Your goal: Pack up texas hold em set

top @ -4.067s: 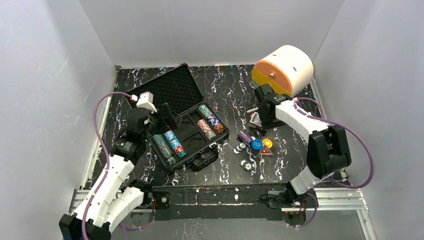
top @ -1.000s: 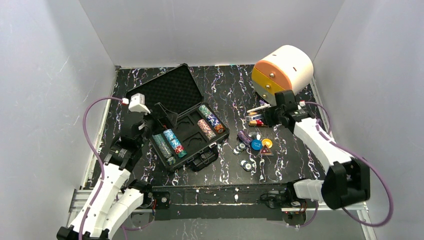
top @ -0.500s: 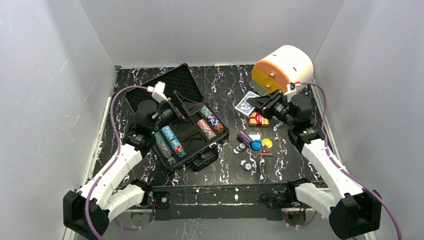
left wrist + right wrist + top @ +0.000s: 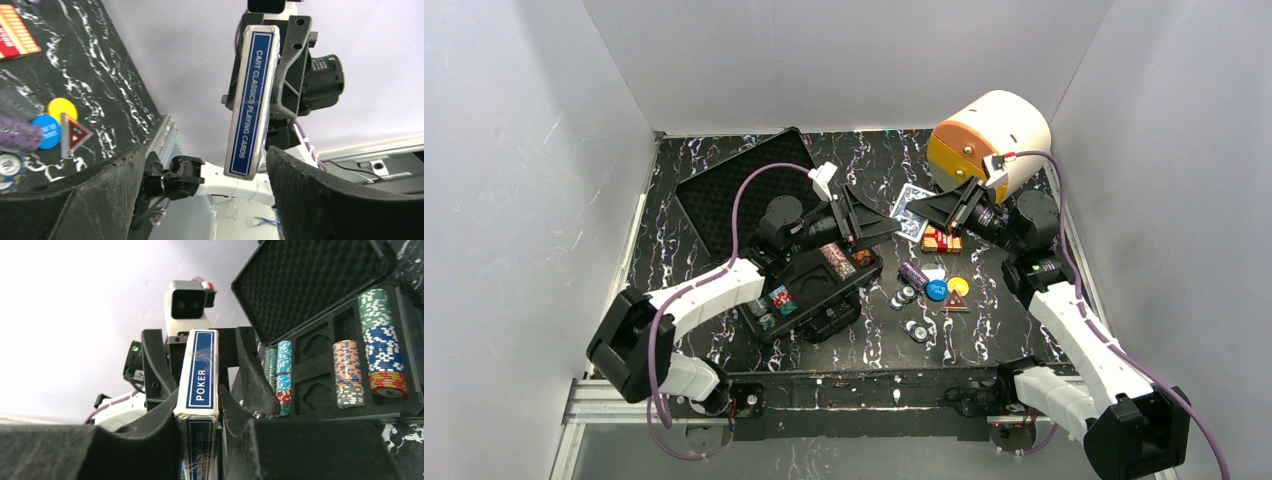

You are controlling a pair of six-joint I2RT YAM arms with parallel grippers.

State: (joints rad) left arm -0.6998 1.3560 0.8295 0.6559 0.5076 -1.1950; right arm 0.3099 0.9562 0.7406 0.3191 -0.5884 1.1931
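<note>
Two grippers meet in mid-air above the table (image 4: 874, 165), between the open case (image 4: 722, 192) and the orange-and-white drum (image 4: 991, 138).

- Right gripper (image 4: 927, 208): pressed together on the card deck (image 4: 200, 371), foam pads on its broad faces. "POKER" is readable on the narrow end. The deck's lower part is cut off at the bottom of the right wrist view.
- Left gripper (image 4: 876, 222): fingers (image 4: 325, 200) spread wide. From its wrist camera the deck stands edge-on past the gap between them. Contact with the deck is not discernible from any view.
- Top view: much of the deck's blue patterned back shows between the two tools.
- Case: lid laid back, foam lining up. The left arm crosses the tray and hides part of it from above. The right wrist view shows chip stacks (image 4: 348, 374) in its slots.
- Table, right of case: loose chips (image 4: 912, 300), a blue disc (image 4: 936, 290), a yellow disc (image 4: 959, 286), a triangular marker (image 4: 955, 302), a purple roll (image 4: 912, 274).
- A small red box (image 4: 941, 240) is partly under the right gripper, its print too small to read.
</note>
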